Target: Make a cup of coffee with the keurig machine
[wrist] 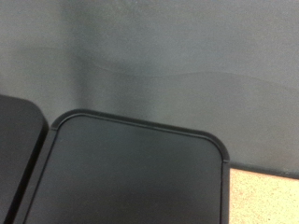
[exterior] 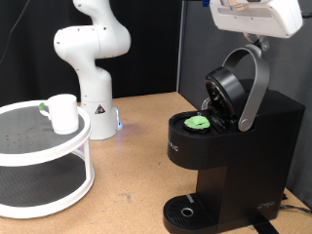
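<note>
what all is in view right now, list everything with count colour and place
keurig machine: one, matte black, on the table at the exterior view's right, lid raised
lid handle: one, silver-grey, tilted up over the machine
pod: one, green top, seated in the machine's open chamber
drip tray: one, black, round, at the machine's base
cup: one, white, on the top tier of the stand
stand: one, white rims with dark tiers, at the exterior view's left
table: one, tan
arm base: one, white, behind the stand
gripper: one, white, above the raised lid; fingers not visible
</note>
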